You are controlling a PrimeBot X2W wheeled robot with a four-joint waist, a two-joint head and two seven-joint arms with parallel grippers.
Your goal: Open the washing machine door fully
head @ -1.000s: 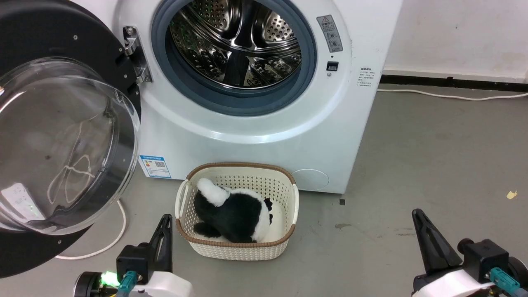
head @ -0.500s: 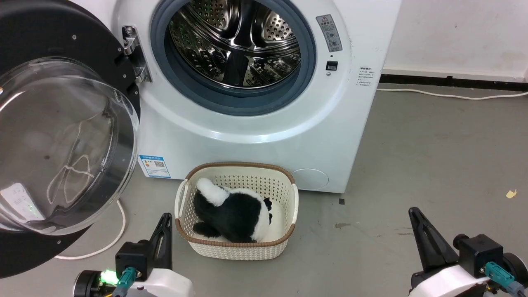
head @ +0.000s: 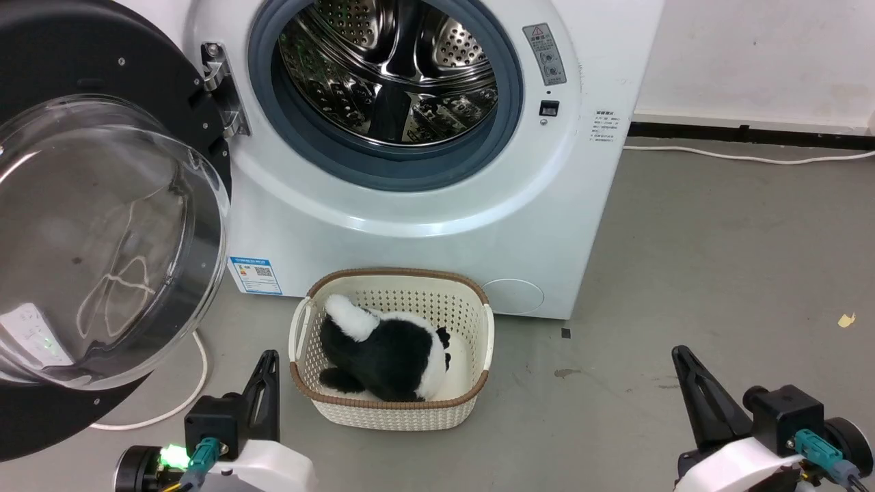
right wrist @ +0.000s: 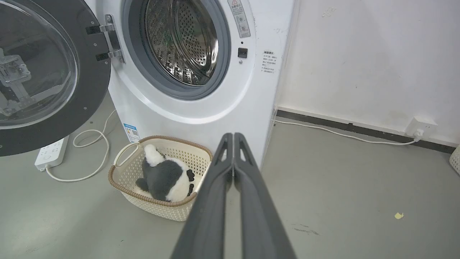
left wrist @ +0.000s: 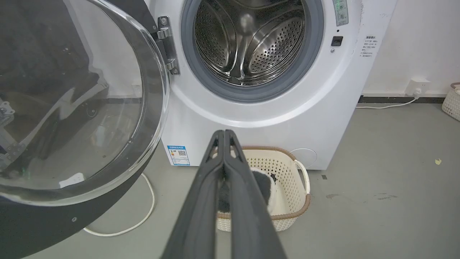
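The white washing machine [head: 424,205] stands ahead with its steel drum [head: 389,68] exposed. Its round black door [head: 89,219], with a bulging clear glass bowl, is swung wide to the left on a metal hinge [head: 222,89]; the door [left wrist: 68,104] also fills the left of the left wrist view, and the door [right wrist: 46,72] stands at the upper left of the right wrist view. My left gripper [head: 268,359] hangs low at the lower left, shut and empty, its tips [left wrist: 224,132] pressed together. Over the floor at the lower right my right gripper [head: 678,352] is shut on nothing, well apart from the door.
A cream basket [head: 393,410] holding a black-and-white plush toy [head: 383,355] sits on the grey floor before the machine, between my arms. A white cable [head: 184,396] loops under the door, and a power strip [right wrist: 52,153] lies left of it. Another cable [head: 745,159] runs along the wall.
Both grippers have drifted a little left in the head view. The door, basket and machine stand as before.
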